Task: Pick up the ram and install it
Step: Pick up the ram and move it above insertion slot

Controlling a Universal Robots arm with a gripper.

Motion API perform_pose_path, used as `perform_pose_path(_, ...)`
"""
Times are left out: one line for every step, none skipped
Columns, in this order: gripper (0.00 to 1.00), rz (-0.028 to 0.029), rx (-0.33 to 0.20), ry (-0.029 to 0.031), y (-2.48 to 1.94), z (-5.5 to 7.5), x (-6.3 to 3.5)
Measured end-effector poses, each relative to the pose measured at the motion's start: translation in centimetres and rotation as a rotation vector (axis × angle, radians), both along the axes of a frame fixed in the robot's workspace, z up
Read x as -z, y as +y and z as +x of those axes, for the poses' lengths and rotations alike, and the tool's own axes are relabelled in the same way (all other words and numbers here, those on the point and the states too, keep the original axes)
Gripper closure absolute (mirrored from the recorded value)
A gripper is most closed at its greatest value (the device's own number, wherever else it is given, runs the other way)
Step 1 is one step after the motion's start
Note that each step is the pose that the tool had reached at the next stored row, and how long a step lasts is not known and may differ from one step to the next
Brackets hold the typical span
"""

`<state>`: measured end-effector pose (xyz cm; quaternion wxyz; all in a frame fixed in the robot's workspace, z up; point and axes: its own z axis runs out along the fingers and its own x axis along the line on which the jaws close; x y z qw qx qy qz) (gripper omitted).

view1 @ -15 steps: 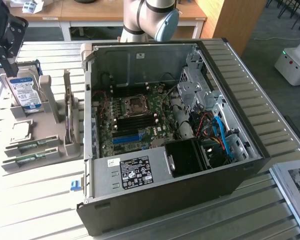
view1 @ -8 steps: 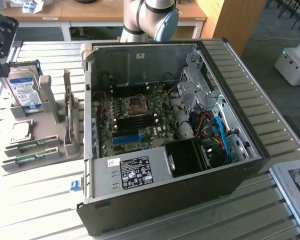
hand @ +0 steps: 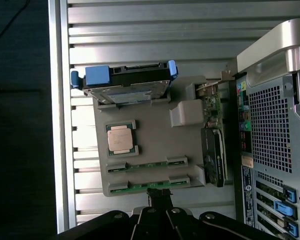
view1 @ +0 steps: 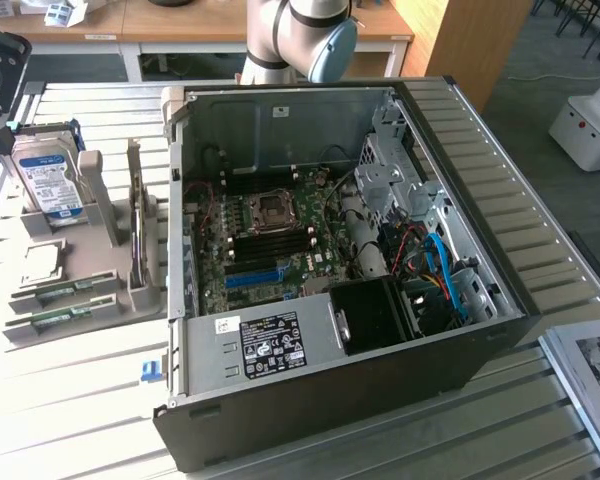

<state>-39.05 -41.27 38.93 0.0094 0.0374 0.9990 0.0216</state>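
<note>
Gripper (hand: 158, 197) fingers closed, empty. Ram (hand: 147, 186), nearer of two, stands edge-up in gray holder (hand: 155, 140) just beyond fingertips and looks clear of them. Judged light, stiff, thin, fragile. Pinch flat faces mid-length, light squeeze, clear of chips.

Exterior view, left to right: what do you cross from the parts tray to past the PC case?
hard drive → upright card → CPU socket → black fan shroud → blue cables → white unit
</note>
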Motion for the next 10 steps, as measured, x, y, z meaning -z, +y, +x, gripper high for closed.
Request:
perform_pose_path(0.9, 0.0, 0.0, 0.0, 0.0, 0.0, 0.0)
perform_pose_path(0.9, 0.0, 0.0, 0.0001, 0.0, 0.0, 0.0)
perform_pose_path(0.9, 0.0, 0.0, 0.0, 0.0, 0.0, 0.0)
perform_pose_path(0.9, 0.0, 0.0, 0.0, 0.0, 0.0, 0.0)
perform_pose_path(0.9, -0.0001, 0.0, 0.0001, 0.0, 0.0, 0.0)
perform_pose_path(0.9, 0.0, 0.0, 0.0, 0.0, 0.0, 0.0)
perform_pose_path(0.9, 0.0, 0.0, 0.0001, 0.0, 0.0, 0.0)
perform_pose_path(0.9, 0.0, 0.0, 0.0, 0.0, 0.0, 0.0)
perform_pose_path(0.9, 0.0, 0.0, 0.0, 0.0, 0.0, 0.0)
perform_pose_path(0.9, 0.0, -0.001, 0.0, 0.0, 0.0, 0.0)
